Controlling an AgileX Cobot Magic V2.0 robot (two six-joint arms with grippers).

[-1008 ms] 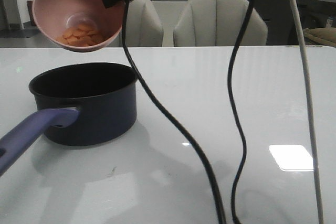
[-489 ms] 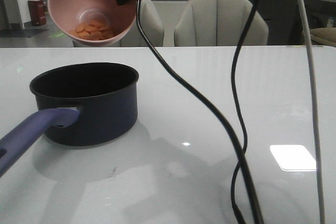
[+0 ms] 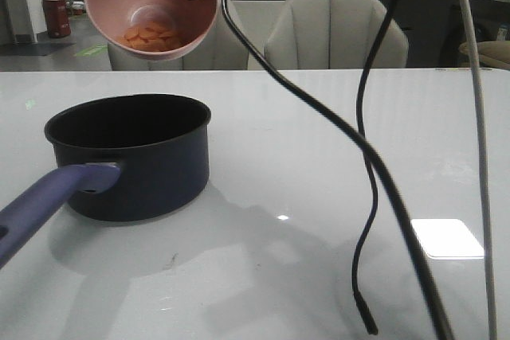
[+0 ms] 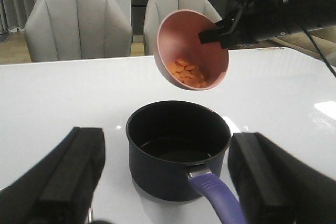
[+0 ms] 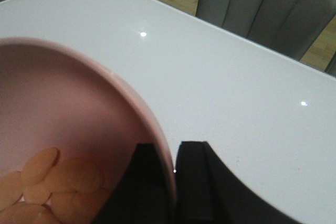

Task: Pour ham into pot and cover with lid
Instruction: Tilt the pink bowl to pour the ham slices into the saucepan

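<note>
Gripping the rim of the pink bowl (image 3: pixel 151 5), the right gripper (image 5: pixel 173 182) has one finger inside the wall and one outside, closed on it; the bowl hangs in the air above the pot (image 3: pixel 131 157), a little behind it in the front view, and it is tilted so that its opening faces toward the camera. Inside the bowl lies the ham (image 3: pixel 151 37), a small heap of orange flat pieces gathered at the lowest part; all the visible pieces are in the bowl, and in the left wrist view the bottom of the pot looks dark and bare. The pot stands upright on the white table (image 3: pixel 319 133), on the robot's left side; its purple-blue handle (image 3: pixel 48 197) points toward the near edge of the table. The left gripper (image 4: pixel 168 182) is spread wide, its two dark fingers (image 4: pixel 68 177) apart on both sides of the pot in its own view, and it holds nothing. Black cables (image 3: pixel 366 157) hang down in front of the table; two grey chairs (image 3: pixel 335 29) stand behind it. The lid appears only in part, at the bottom left edge of the left wrist view.
</note>
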